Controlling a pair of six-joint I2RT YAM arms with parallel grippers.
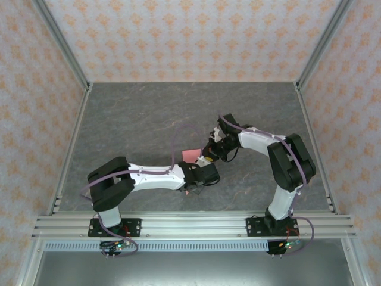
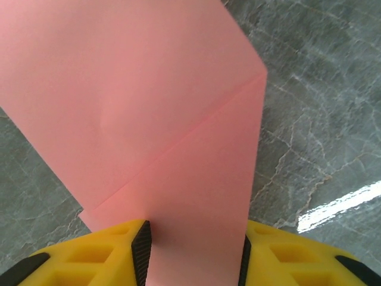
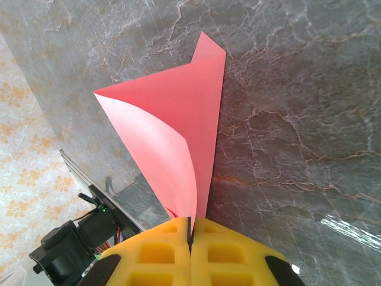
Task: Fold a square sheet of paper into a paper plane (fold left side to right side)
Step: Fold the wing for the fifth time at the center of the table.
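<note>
Holding the square sheet of paper (image 3: 178,113) at mid-table between both wrists: right gripper (image 3: 190,223) is clamped fully closed on one end, while left gripper (image 2: 193,238) has its jaws partway apart with the sheet running through the gap; can't tell if the pads bite. Sheet is plain salmon-pink with one straight diagonal crease in the left wrist view. From the right wrist it's doubled into a pointed shape, one layer curling above the grey marbled table (image 3: 297,119).

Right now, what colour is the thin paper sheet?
The thin paper sheet is plain salmon pink, unmarked; left wrist view shows it best.
</note>
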